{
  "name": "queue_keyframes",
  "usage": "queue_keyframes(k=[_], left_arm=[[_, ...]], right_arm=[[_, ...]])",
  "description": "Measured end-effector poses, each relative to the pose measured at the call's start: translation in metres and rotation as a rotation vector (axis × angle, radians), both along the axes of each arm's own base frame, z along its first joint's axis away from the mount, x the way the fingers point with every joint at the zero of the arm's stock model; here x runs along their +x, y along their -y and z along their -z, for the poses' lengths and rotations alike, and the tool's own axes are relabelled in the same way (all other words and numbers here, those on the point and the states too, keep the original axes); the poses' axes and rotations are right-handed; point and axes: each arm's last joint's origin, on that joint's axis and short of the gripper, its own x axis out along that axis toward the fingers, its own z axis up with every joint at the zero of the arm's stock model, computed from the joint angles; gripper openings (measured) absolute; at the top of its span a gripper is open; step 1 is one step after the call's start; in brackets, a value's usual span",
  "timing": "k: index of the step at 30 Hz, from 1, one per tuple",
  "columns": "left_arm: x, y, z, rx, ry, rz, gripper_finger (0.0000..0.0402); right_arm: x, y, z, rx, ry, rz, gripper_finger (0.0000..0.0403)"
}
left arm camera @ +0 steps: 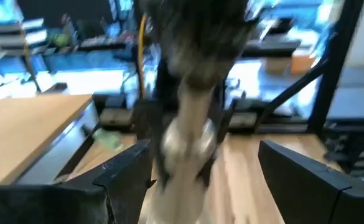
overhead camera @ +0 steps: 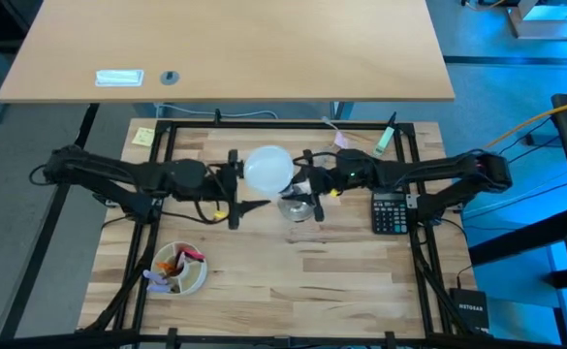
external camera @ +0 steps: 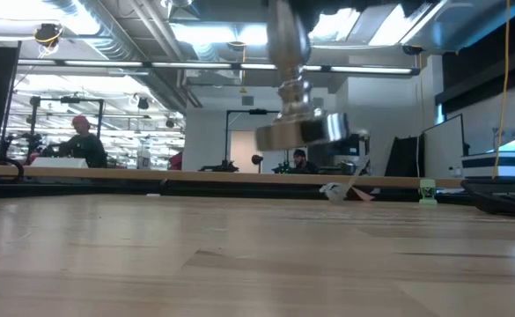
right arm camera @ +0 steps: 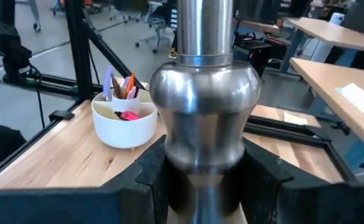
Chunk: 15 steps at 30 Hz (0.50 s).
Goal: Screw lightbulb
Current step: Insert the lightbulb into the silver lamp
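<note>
The white lightbulb (overhead camera: 267,167) sits over the top end of the silvery stand (overhead camera: 299,206). Its globe hides where the two meet. My right gripper (overhead camera: 312,184) comes from the table's right and is shut on the stand (right arm camera: 205,118). The low view shows the stand's flared base (external camera: 301,132) hanging above the tabletop. My left gripper (overhead camera: 234,189) is wide open just left of the bulb. Its two fingers (left arm camera: 122,177) stand apart in the left wrist view, with the blurred stand (left arm camera: 188,140) beyond them. My right gripper pinches the stand's rounded bulge (right arm camera: 205,146) between its two fingers, one on each side. The fingers come level from the table's right and lie across the stem. The stand is upright and lifted clear of the table.
A white bowl of pens (overhead camera: 179,269) stands near the front left. A black calculator (overhead camera: 392,211) lies at the right, and a green marker (overhead camera: 385,141) and a yellow note (overhead camera: 143,137) at the back. A black box (overhead camera: 472,302) sits at the front right corner.
</note>
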Motion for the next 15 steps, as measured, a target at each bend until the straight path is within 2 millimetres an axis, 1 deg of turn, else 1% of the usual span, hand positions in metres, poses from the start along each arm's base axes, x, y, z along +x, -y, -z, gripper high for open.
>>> queue_keyframes(k=[2, 6, 9, 12, 13, 15], left_arm=[[0.001, -0.002, 0.011, -0.01, 0.029, 0.022, 0.028], [0.002, -0.007, 0.036, -0.046, -0.027, -0.003, 0.028], [0.002, -0.01, 0.04, -0.055, -0.025, -0.013, 0.028], [0.002, -0.012, 0.042, -0.055, -0.033, -0.019, 0.028], [0.001, -0.013, 0.044, -0.055, -0.042, -0.021, 0.028], [0.001, -0.015, 0.048, -0.055, -0.054, -0.03, 0.028]], right_arm=[[0.007, 0.0, 0.013, 0.025, 0.014, 0.004, 0.014], [0.019, 0.001, 0.04, 0.072, 0.084, 0.024, 0.014], [0.03, 0.002, 0.057, 0.101, 0.108, 0.027, 0.014], [0.04, 0.002, 0.079, 0.114, 0.072, 0.031, 0.014], [0.043, 0.002, 0.084, 0.117, 0.073, 0.032, 0.014], [0.048, 0.003, 0.085, 0.112, 0.087, 0.046, 0.014]])
